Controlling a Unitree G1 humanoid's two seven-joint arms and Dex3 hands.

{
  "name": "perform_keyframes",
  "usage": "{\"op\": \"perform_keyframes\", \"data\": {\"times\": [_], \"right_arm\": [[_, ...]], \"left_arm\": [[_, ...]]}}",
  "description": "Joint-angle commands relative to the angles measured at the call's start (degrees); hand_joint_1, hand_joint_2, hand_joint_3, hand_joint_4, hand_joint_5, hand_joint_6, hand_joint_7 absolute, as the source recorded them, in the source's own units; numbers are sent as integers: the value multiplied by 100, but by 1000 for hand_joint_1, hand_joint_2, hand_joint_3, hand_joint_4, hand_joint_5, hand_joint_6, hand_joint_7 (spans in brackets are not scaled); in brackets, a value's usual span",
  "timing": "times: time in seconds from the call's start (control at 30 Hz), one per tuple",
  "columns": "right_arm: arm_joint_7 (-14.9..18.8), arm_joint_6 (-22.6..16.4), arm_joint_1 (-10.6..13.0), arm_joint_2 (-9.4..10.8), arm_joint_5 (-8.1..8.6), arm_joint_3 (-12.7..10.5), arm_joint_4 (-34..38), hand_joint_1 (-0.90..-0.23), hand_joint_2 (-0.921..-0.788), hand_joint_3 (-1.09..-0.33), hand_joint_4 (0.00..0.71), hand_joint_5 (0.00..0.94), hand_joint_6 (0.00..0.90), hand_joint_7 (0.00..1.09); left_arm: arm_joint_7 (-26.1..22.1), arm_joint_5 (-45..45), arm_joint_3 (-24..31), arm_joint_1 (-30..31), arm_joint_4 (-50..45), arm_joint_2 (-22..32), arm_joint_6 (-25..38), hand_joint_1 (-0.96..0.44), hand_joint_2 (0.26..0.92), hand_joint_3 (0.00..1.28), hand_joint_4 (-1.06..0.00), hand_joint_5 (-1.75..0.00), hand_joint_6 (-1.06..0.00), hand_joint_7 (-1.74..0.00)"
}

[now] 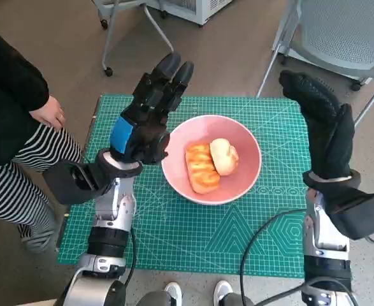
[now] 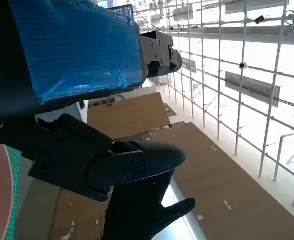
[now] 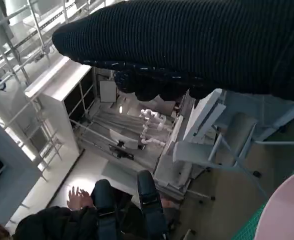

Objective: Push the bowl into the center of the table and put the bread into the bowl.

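Green cutting mat is covering the small table, and brown floor is showing round every edge of it. Sitting near the middle of the mat is the pink bowl, with the bread lying inside it beside a paler roll; bare mat is stretching out on the near side and toward the right edge. Off the left edge a person in striped trousers is sitting close, one hand resting by the table corner, and a grey chair is standing beyond the far right corner. The left hand is hovering up over the bowl's left rim, fingers extended together and gripping nothing. The right hand is raised above the right edge, well apart from the bowl, fingers straight up and holding nothing.
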Motion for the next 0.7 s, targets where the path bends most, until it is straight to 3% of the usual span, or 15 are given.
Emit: {"op": "perform_keyframes", "data": {"times": [0.03,0.7], "right_arm": [[-37,34,124,26,-55,19,43,-729,-921,-722,232,5,78,568],[-24,33,62,-43,-41,-20,53,-728,-921,-721,230,3,65,558]], "left_arm": [[36,71,-32,-90,-21,6,-51,-817,921,550,-35,-33,1,-343],[17,1,-31,-137,-30,20,54,-820,921,534,-27,-54,1,-357]]}}
